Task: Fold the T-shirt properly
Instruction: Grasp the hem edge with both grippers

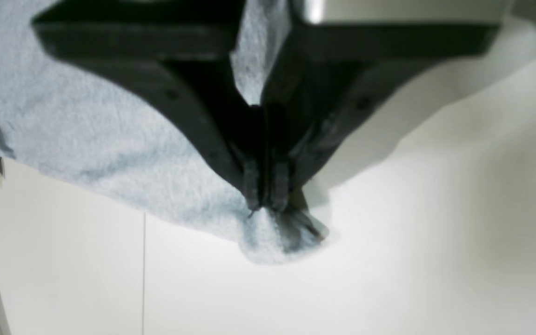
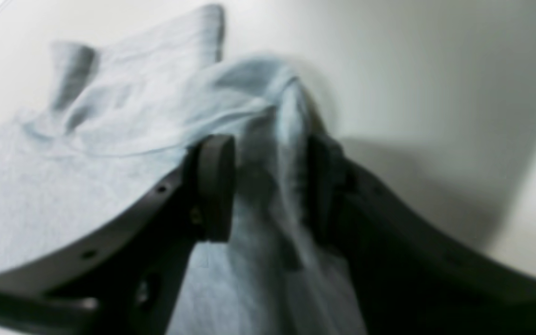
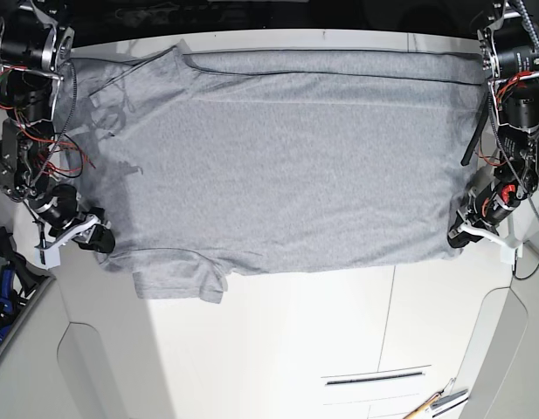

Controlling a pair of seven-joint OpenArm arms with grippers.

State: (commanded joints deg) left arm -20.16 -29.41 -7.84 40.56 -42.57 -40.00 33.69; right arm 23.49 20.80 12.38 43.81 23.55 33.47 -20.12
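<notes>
Shirt: the T-shirt [image 3: 286, 166] lies spread flat on the white worktop [image 3: 339, 340], plain side up, its long axis running across the base view. One sleeve [image 3: 177, 281] sticks out at the near edge on that view's left, so collar and shoulders are at that end and the hem is at the other.

Left gripper: the left gripper [image 1: 264, 197] has its jaws clenched on a corner of the shirt, the hem corner by the base view. A small tuft of cloth bulges past the tips, and the corner is just off the worktop.

Right gripper: the right gripper [image 2: 268, 186] has its jaws still open around a thick bunched ridge of cloth, at the sleeve end. The wrist view is blurred, so I cannot tell how many layers are between the jaws.

Step in hand: by my reading, one near corner is held and the other still to be gripped for a lengthwise fold, near edge carried over to the far edge.

How to do it well: lift both ends together and no higher than needed, so the held edge stays straight between the arms. Keep mild tension along that edge. Carry it level and lay it down parallel to the far edge.

Watch: the loose sleeve may drag or tuck under crookedly. A bunched right grip could leave a crease, and uneven travel would skew the fold.
</notes>
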